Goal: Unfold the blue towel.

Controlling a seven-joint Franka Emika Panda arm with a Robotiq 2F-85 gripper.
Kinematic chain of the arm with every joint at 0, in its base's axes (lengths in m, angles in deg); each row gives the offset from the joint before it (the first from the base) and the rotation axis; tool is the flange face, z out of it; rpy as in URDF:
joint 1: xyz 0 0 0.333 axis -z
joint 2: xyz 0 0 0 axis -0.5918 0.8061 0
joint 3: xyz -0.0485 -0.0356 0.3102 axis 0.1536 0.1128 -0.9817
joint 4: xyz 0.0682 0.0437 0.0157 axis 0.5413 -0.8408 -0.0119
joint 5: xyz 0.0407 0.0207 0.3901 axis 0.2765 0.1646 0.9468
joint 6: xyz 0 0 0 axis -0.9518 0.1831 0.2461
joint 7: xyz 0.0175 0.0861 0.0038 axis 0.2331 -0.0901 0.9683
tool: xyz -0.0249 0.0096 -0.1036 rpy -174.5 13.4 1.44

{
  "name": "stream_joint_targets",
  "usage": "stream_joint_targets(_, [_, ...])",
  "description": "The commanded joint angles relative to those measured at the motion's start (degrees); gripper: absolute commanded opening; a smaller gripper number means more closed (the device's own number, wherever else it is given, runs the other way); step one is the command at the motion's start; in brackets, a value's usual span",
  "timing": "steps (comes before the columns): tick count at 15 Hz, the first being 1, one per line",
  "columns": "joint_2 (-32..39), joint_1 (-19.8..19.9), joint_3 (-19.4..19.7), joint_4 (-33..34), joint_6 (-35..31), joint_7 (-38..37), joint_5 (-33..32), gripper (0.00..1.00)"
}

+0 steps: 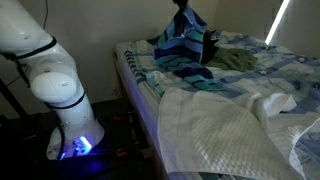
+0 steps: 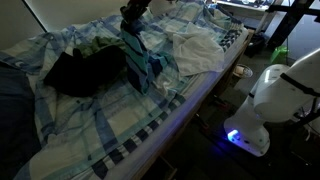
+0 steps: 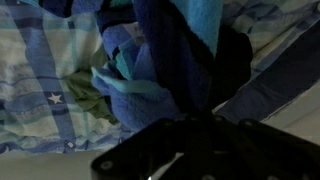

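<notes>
Top centre of frame: gripper (image 1: 181, 8) pinched tight on blue towel (image 1: 185, 48). Towel peaked beneath the jaws, lower folds resting on patterned bedsheet (image 1: 275, 68); white blanket (image 1: 220, 130) at lower right.

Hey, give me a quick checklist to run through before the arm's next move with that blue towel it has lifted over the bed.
1. Grip: gripper shut on the blue towel, ok.
2. Towel spread open: not ok, it hangs bunched.
3. Towel free of the bedsheet: not ok, its lower end lies on it.
4. Gap to the white blanket: cannot tell.
5. Gap to the dark cloth: cannot tell.
</notes>
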Motion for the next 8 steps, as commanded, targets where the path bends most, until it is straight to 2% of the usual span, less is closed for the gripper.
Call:
stream_joint_targets(1, [0.09, 0.01, 0.03, 0.29, 0.39, 0.33, -0.03, 0.05])
stream_joint_targets(6, [0.10, 0.01, 0.35, 0.29, 1.05, 1.20, 0.06, 0.05])
stream_joint_targets(8, [0.58, 0.07, -0.08, 0.63, 0.25, 1.12, -0.65, 0.01])
